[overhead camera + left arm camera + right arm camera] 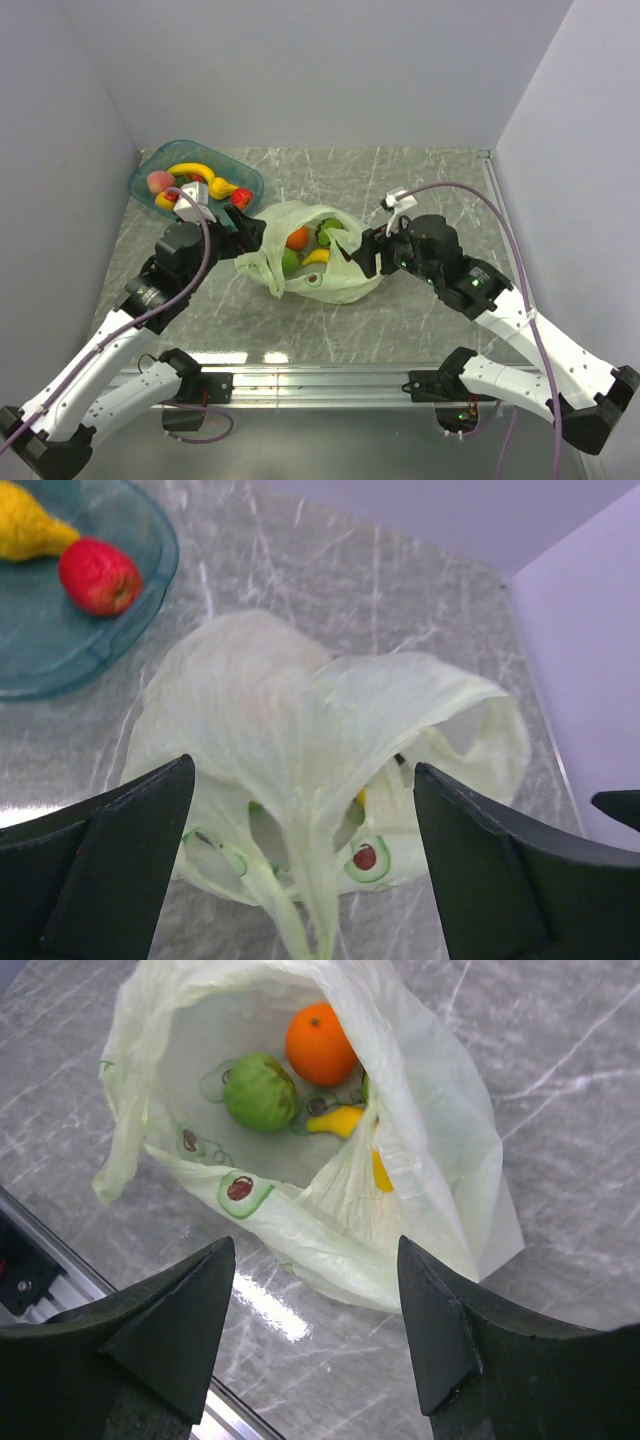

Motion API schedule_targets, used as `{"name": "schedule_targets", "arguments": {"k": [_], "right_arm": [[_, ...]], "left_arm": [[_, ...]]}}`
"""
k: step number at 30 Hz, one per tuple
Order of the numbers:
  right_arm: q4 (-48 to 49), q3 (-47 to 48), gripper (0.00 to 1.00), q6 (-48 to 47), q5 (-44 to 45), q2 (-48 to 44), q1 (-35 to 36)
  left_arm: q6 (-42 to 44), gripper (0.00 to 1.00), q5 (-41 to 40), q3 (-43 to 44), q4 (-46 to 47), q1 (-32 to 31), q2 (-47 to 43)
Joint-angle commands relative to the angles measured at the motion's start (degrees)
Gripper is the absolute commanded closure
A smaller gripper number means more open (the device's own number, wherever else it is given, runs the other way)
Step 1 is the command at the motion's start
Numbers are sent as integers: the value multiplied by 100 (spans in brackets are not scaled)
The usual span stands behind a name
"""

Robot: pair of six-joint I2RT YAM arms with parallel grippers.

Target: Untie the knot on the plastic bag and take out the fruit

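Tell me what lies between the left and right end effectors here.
The plastic bag, mouth open, fills the stretch between the left end effector and right end effector; an orange shows inside. The top external view shows it.

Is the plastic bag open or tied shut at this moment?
Open. The mouth of the bag gapes wide in the right wrist view, and an orange and a green fruit lie uncovered inside.
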Motion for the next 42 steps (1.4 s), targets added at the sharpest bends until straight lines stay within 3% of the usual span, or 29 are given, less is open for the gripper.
{"name": "schedule_targets", "arguments": {"k": [1, 7, 9, 11, 14, 17, 18, 21, 23, 28, 35, 42], "right_arm": [[-551, 558, 26, -622, 32, 267, 78], [-297, 1033, 23, -1105, 787, 969, 70], [-121, 1147, 22, -1115, 945, 1199, 61], [80, 1297, 21, -1326, 1139, 1785, 52], [265, 1324, 23, -1265, 1192, 2077, -9], [441, 1306, 42, -1177, 1175, 2280, -176], [460, 1306, 61, -1020, 1175, 2298, -220], [539, 1254, 90, -966, 1096, 2185, -299], [460, 1271, 99, -949, 1017, 2071, -300], [442, 1096, 100, -905, 561, 1763, -291], [477, 867, 100, -825, 156, 1569, -150], [565, 604, 100, -808, 111, 1534, -133]], "left_arm": [[348, 3, 286, 498, -360, 8, -63], [445, 5, 1816, 762, -80, -246, 314], [515, 5, 1660, 833, -18, -509, 586], [603, 7, 1083, 999, 87, -1437, 1033], [647, 10, 816, 1140, 210, -1879, 1430], [674, 17, 351, 1149, 465, -2171, 1887], [630, 19, 192, 1132, 527, -2198, 2097], [472, 26, -431, 756, 992, -2225, 2379], [367, 28, -792, 649, 1221, -2216, 2520], [130, 24, -2005, 543, 1415, -2207, 3117], [15, 23, -2041, 640, 1661, -2076, 3978], [24, 18, -2323, 298, 1723, -1777, 4121]]}}
